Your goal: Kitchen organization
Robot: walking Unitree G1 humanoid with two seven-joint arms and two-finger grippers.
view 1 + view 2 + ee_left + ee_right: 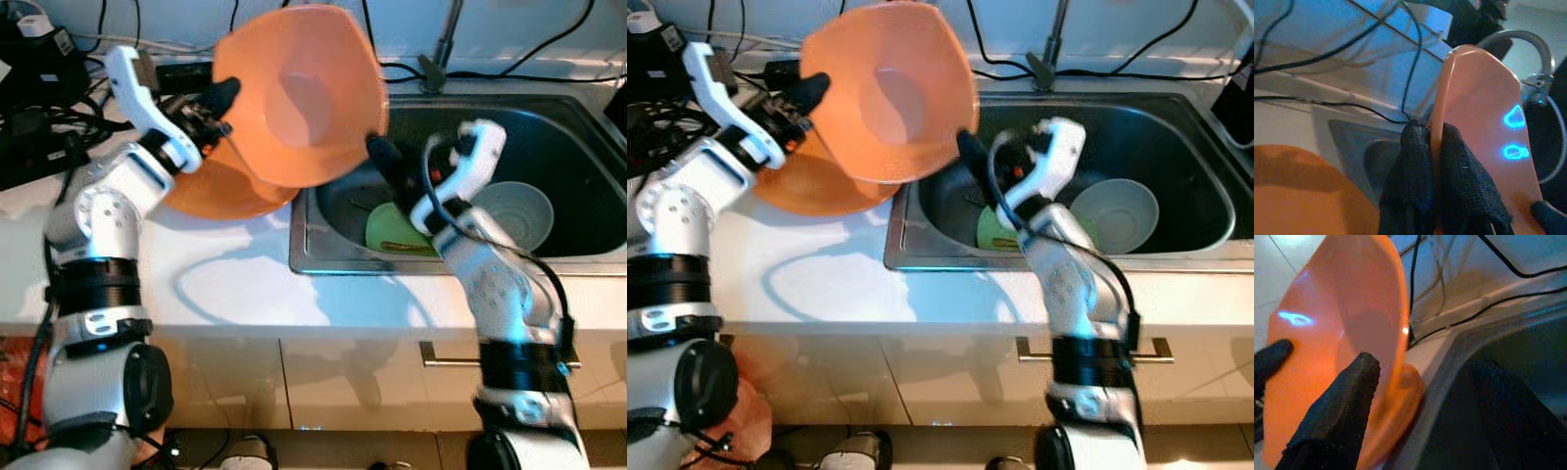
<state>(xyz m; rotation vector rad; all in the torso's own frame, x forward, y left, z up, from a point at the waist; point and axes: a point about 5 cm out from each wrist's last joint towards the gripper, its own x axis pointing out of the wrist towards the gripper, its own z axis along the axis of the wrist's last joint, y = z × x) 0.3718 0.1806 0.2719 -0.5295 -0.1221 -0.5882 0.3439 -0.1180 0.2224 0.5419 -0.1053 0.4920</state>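
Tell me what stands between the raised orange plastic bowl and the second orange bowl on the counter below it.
Nothing visible. The raised orange plastic bowl, pinched by the left gripper, hangs directly above the second orange bowl.

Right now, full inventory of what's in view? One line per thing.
Orange plastic bowl, held up: 1, orange, tilted in the air over the counter and sink edge, gripped on its left rim.
Second orange plastic bowl: 1, orange, on the white counter below the first.
Pale grey round bowl: 1, pale grey, in the sink.
Green plate: 1, green, in the sink.
Stainless steel sink: 1, grey, right of the counter.
Black cables: several, along the wall and far left.
Left pincer: shut on the held bowl's left rim.
Right pincer: open around its right rim.
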